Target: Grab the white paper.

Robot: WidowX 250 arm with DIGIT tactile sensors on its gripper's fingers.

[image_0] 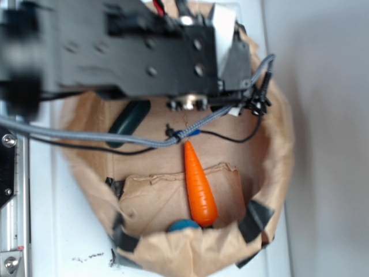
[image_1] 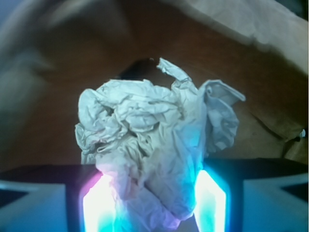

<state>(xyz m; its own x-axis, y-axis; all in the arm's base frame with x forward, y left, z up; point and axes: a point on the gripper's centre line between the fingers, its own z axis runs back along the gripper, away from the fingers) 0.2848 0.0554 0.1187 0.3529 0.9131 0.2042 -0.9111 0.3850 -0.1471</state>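
Claw (image_1: 153, 203) pinching white paper (image_1: 154, 145) | bag wall (image_1: 251, 29) seemingly close behind | carrot (image_0: 199, 187) apart

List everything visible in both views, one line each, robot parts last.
white paper: one, off-white, crumpled, between the hand's fingers in the wrist view.
brown paper bag: one, brown with dark tape patches, open, holding the other items.
carrot: one, orange, on the bag floor, tip pointing away.
dark green object: one, partly under the arm.
blue object: one, by the carrot's wide end.
cable: one, grey, across the bag.
hand: one, fingers lit blue, closed on the paper.
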